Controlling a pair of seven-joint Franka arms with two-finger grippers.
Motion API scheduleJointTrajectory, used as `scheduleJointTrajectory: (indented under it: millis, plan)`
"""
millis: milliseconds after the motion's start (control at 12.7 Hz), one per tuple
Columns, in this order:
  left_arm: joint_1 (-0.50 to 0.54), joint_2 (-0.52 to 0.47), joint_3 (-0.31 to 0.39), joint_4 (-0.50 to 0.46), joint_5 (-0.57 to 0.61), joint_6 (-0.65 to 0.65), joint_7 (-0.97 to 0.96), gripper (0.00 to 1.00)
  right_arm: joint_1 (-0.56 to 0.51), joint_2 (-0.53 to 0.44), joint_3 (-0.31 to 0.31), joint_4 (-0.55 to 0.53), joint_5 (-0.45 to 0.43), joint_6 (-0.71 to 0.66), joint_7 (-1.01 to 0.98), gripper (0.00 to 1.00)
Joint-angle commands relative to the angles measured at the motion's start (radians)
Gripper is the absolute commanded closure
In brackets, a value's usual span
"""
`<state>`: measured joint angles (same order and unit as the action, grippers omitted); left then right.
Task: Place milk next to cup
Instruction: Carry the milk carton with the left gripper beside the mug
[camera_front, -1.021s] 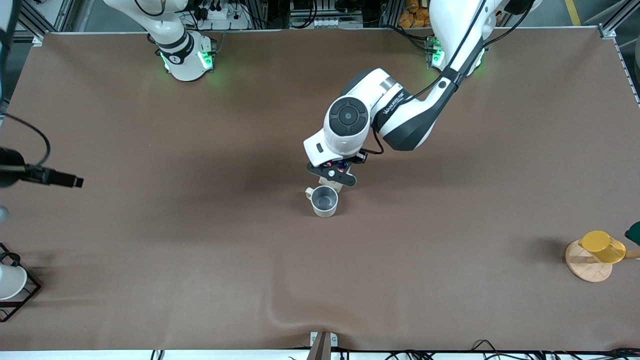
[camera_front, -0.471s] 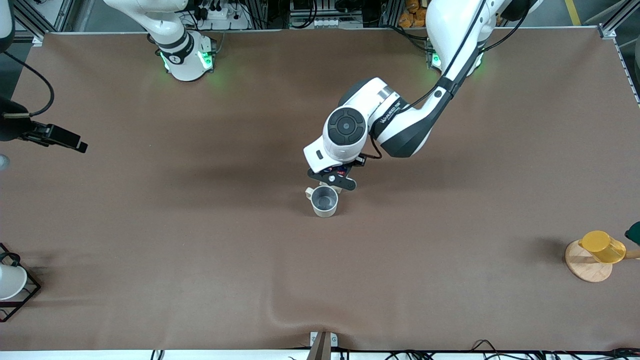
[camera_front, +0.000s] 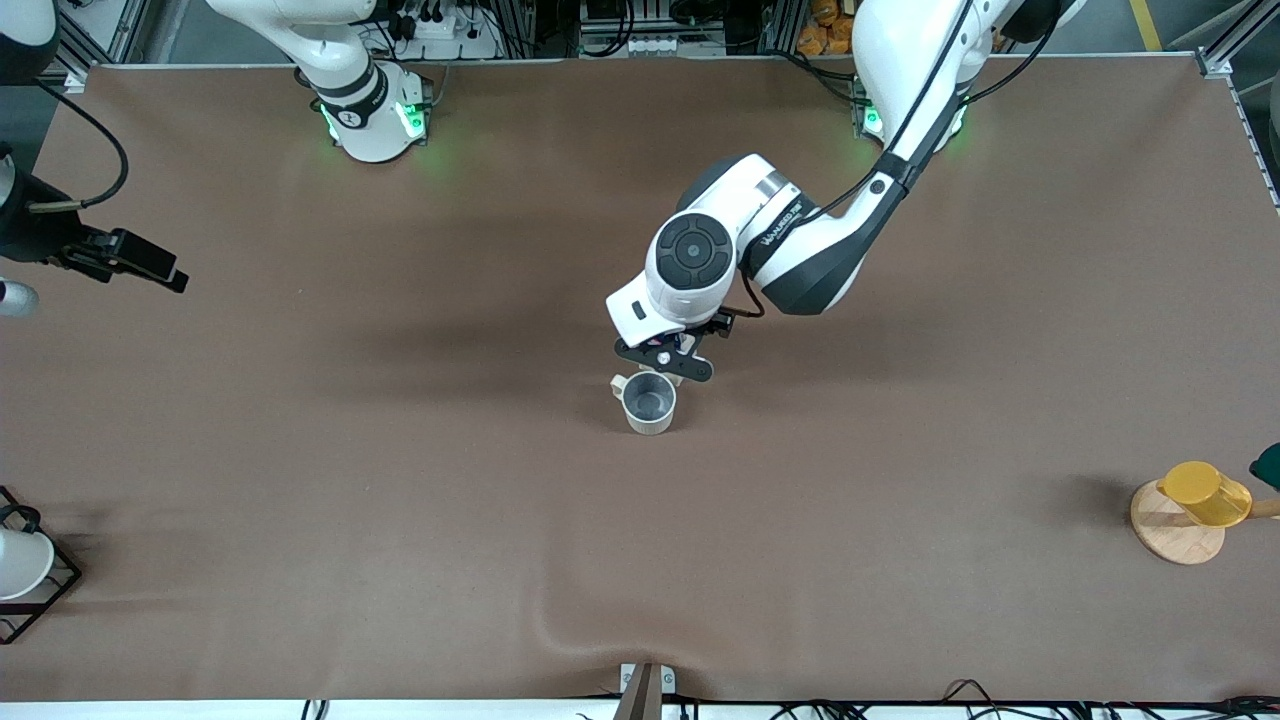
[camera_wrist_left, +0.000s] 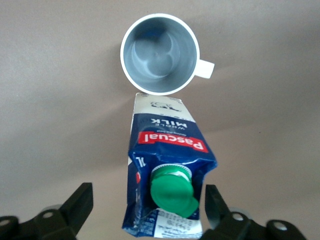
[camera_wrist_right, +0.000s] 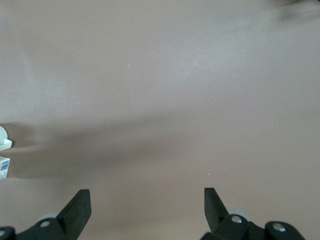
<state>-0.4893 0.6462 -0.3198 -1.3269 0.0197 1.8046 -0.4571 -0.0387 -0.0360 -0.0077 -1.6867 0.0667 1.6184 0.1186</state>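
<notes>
The milk (camera_wrist_left: 167, 150), a dark blue and white carton with a red label and a green cap (camera_wrist_left: 172, 192), stands upright on the brown table right beside the cup (camera_wrist_left: 159, 52). In the front view the cup (camera_front: 648, 402) sits mid-table, and my left hand hides most of the milk. My left gripper (camera_wrist_left: 147, 195) is open around the carton's top, with a fingertip (camera_wrist_left: 82, 195) standing clear of the carton. My right gripper (camera_wrist_right: 147, 197) is open and holds nothing; it hangs over bare table toward the right arm's end.
A yellow cup (camera_front: 1205, 493) lies on a round wooden coaster (camera_front: 1175, 530) at the left arm's end, beside a dark green object (camera_front: 1268, 465). A white cup (camera_front: 18, 562) sits in a black wire rack (camera_front: 55, 590) at the right arm's end.
My left gripper has opened and let go of the milk, which stays standing by the cup. The right arm has drawn back toward the robots' bases.
</notes>
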Motion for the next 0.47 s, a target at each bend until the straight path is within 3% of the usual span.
scheduleJointTrajectory:
  millis: [0, 393]
  plan:
    - [0.003, -0.049, 0.001, 0.012, 0.012, -0.013, -0.028, 0.00, 0.017, -0.015, -0.003, 0.024, -0.025, -0.014, 0.010, 0.00]
    - [0.084, -0.245, 0.019, -0.003, 0.057, -0.097, -0.037, 0.00, 0.026, 0.027, -0.003, 0.110, -0.050, -0.070, 0.012, 0.00]
